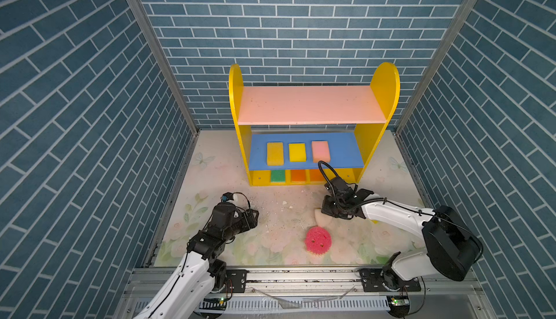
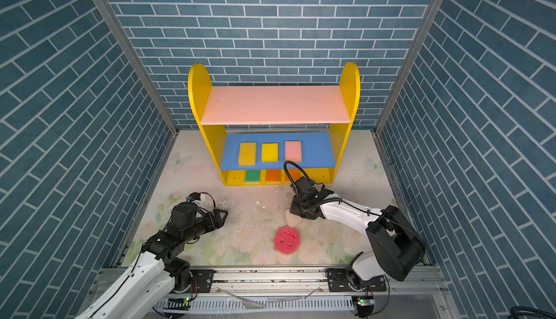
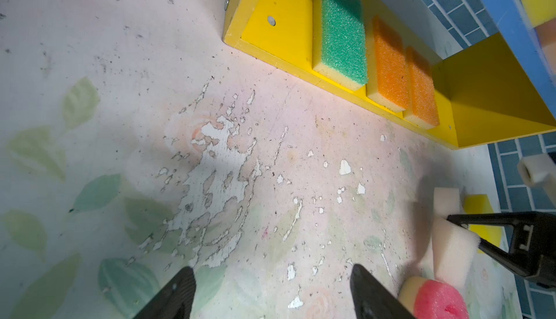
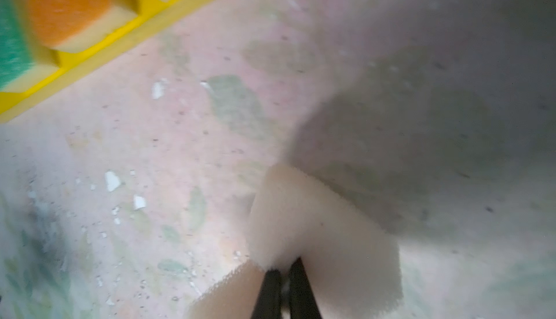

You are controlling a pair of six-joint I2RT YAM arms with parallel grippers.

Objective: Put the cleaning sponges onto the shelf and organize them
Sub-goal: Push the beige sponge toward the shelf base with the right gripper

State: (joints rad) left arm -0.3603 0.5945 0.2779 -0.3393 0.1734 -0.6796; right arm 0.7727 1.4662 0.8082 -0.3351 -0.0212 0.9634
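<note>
My right gripper is shut on a cream sponge, pinching its middle so the foam bulges on both sides. In both top views this gripper points down at the floor mat in front of the shelf, with the cream sponge poking out beneath it. A round pink sponge lies just in front. The blue board carries yellow-orange, yellow and pink sponges. The base holds a green sponge and two orange sponges. My left gripper is open and empty, at the left.
A yellow sponge lies on the mat to the right of the right gripper. The pink top board is bare. Blue brick walls close in three sides, and a metal rail runs along the front edge. The mat is scuffed, with paint chips.
</note>
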